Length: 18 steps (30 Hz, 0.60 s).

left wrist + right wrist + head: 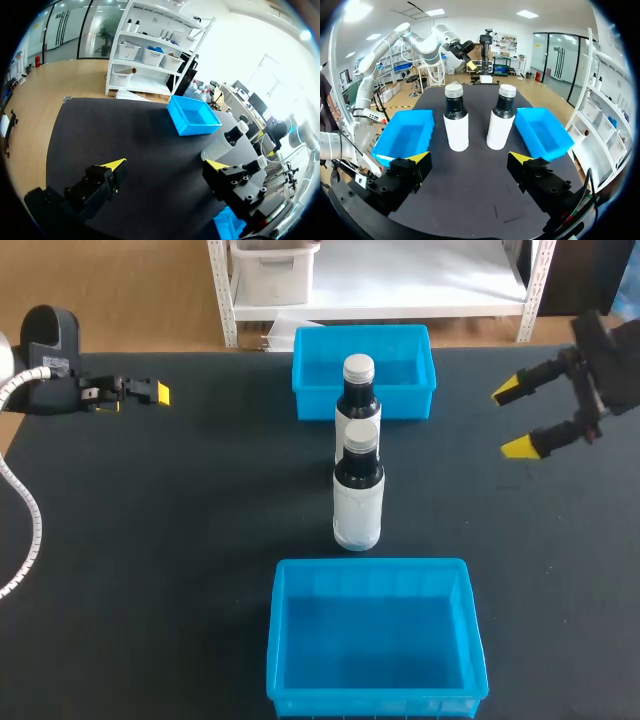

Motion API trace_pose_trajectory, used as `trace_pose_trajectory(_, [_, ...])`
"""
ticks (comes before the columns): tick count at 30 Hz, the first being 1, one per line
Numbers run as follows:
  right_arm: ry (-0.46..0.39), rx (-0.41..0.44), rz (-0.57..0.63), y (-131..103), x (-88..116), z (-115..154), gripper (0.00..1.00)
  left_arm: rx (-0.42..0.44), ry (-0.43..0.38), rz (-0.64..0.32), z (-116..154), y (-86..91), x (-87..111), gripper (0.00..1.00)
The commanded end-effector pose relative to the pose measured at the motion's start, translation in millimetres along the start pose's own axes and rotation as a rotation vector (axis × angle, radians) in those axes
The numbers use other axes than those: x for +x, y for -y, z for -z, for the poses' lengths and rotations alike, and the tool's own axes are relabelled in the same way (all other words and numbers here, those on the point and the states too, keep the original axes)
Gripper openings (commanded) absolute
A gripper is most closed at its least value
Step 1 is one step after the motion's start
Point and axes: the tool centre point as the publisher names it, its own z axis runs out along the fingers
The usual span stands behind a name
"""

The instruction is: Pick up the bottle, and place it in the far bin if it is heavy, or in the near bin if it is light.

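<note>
Two bottles (357, 502) upright between bins (375, 640), jaws spread

robot lab, l gripper (140, 394), r gripper (514, 418), black bench (150, 540)

Left arm (48, 350) comes in at the left side, wrist level. Left gripper (166, 165) points inward, yellow-tipped fingers spread wide. Right arm (608, 360) comes in from the right. Right gripper (513, 418) angles inward, tips well apart.
</note>
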Motion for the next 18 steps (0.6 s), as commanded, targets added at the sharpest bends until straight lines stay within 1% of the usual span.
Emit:
trace_pose_trajectory(1, [-0.018, 0.045, 0.011, -13.8, -11.5, -21.5, 1.0, 0.0, 0.0, 0.0, 0.0, 0.0, 0.0, 1.0])
trace_pose_trajectory(9, [-0.007, -0.015, 0.049, -19.0, -27.0, -60.5, 1.0, 0.0, 0.0, 0.0, 0.0, 0.0, 0.0, 1.0])
trace_pose_trajectory(18, [0.006, -0.068, 0.071, -21.0, -40.4, -91.0, 1.0, 0.0, 0.0, 0.0, 0.0, 0.0, 0.0, 1.0])
